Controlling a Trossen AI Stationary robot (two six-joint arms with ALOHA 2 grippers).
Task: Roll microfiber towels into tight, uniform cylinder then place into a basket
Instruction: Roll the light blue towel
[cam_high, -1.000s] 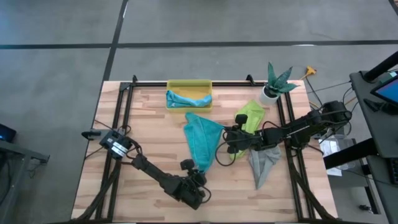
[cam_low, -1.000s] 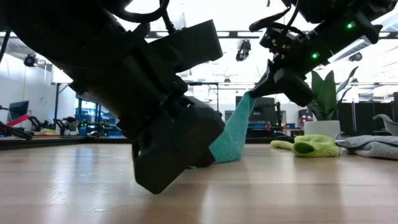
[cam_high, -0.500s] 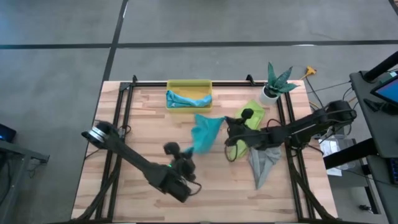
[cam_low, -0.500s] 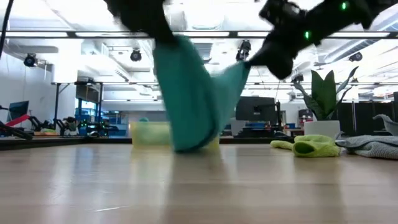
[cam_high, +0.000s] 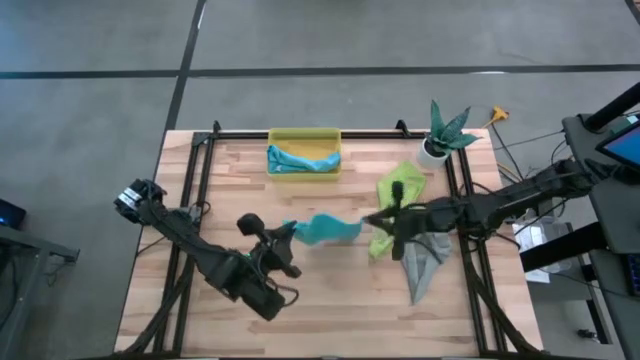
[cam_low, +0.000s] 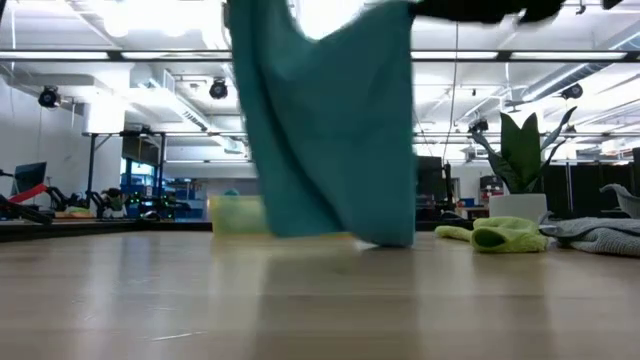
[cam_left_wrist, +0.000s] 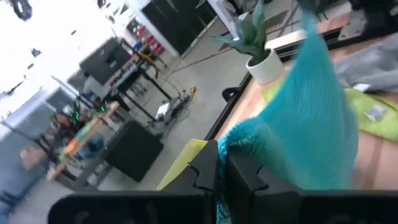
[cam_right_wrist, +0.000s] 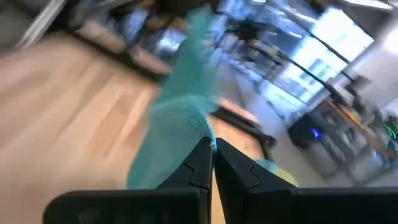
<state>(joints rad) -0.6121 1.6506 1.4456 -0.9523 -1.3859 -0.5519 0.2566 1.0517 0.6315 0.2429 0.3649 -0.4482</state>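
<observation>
The teal towel (cam_high: 322, 228) hangs spread between my two grippers above the table's middle; in the low view it drops as a wide sheet (cam_low: 330, 130). My left gripper (cam_high: 285, 233) is shut on its left end, my right gripper (cam_high: 366, 221) on its right end. The yellow basket (cam_high: 304, 137) stands at the far edge with a light blue towel (cam_high: 298, 158) lying in it. A lime green towel (cam_high: 400, 190) and a grey towel (cam_high: 425, 262) lie on the table at the right. My left gripper pinches a bunched edge of the teal towel (cam_left_wrist: 231, 142) between its two fingers, coming nearly level from the table's left. The cloth hangs away from the fingers. My right gripper pinches the towel's opposite upper edge (cam_right_wrist: 194, 127) between its fingers, nearly level from the right. The towel sags between both holds; whether its lower edge (cam_low: 385, 238) touches the table I cannot tell.
A white plant pot (cam_high: 434, 149) with a green plant stands at the far right corner. Black frame rails (cam_high: 190, 200) run along the table's left, right and far sides. Bare wood (cam_high: 330, 310) lies near the front edge.
My left gripper has risen from the table's near edge and gone toward the far left, taking the teal towel's lower end with it. My right gripper has risen too. The towel has left the table and now spreads out between both grippers.
</observation>
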